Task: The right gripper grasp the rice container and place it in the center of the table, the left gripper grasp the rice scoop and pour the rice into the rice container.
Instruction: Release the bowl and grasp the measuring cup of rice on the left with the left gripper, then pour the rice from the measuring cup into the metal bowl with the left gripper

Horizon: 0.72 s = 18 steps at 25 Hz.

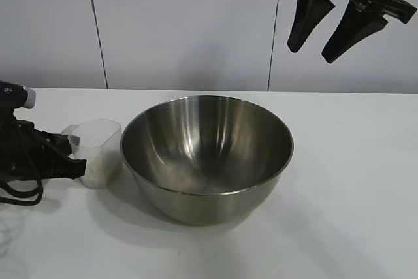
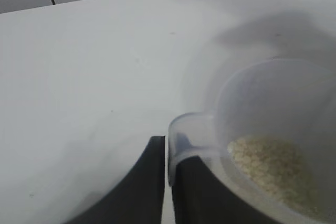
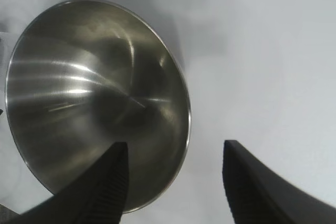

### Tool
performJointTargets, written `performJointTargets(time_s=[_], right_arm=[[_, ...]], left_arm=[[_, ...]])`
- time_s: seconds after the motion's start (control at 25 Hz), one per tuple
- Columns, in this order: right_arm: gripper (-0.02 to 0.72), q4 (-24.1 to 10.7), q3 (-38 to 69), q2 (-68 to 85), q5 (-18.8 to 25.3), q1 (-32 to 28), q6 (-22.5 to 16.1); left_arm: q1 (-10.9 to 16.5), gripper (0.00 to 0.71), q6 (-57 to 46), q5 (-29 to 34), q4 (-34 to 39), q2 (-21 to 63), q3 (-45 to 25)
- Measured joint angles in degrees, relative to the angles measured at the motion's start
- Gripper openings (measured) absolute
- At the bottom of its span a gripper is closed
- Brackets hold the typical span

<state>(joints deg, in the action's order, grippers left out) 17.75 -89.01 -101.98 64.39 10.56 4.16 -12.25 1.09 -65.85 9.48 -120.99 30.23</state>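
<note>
The rice container (image 1: 206, 155), a large shiny steel bowl, stands empty in the middle of the white table (image 1: 353, 187). Just to its left stands the rice scoop (image 1: 99, 151), a frosted plastic cup holding rice (image 2: 273, 169). My left gripper (image 1: 78, 155) lies low at the table's left and is shut on the scoop's tab handle (image 2: 181, 129), which sits pinched between its fingers; the left gripper (image 2: 168, 142) shows the same in its wrist view. High above the right rear, my right gripper (image 1: 311, 54) hangs open and holds nothing. Below the right gripper (image 3: 176, 144) lies the rice container (image 3: 94, 98).
A grey panelled wall (image 1: 189, 24) runs behind the table's far edge. Black cables (image 1: 19, 191) of the left arm loop on the table at the far left. White tabletop (image 3: 262, 66) stretches to the right of the bowl.
</note>
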Motion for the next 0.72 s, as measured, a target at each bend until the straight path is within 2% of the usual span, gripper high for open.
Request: performJointTargets(time_s=[0.24, 0.36, 0.52, 0.64, 0.72], right_arm=[[0.37, 0.6, 0.0, 0.0, -0.1, 0.0, 0.0], [0.37, 0.7, 0.0, 0.0, -0.1, 0.0, 0.0], [0.37, 0.7, 0.0, 0.0, -0.1, 0.0, 0.0], [0.37, 0.7, 0.0, 0.0, -0.3, 0.0, 0.0], [0.37, 0.9, 0.0, 0.0, -0.9, 0.0, 0.0]], left_arm=[[0.0, 0.008, -2.8, 1.8, -0.1, 6.8, 0.0], [0.0, 0.008, -2.9, 8.3, 1.1, 13.0, -0.1], [-0.2, 0.008, -4.5, 21.0, 8.3, 23.7, 1.2], [-2.4, 0.008, -7.9, 30.4, 14.0, 30.7, 3.9], [-5.6, 0.008, -8.9, 34.0, 16.9, 33.4, 5.6]])
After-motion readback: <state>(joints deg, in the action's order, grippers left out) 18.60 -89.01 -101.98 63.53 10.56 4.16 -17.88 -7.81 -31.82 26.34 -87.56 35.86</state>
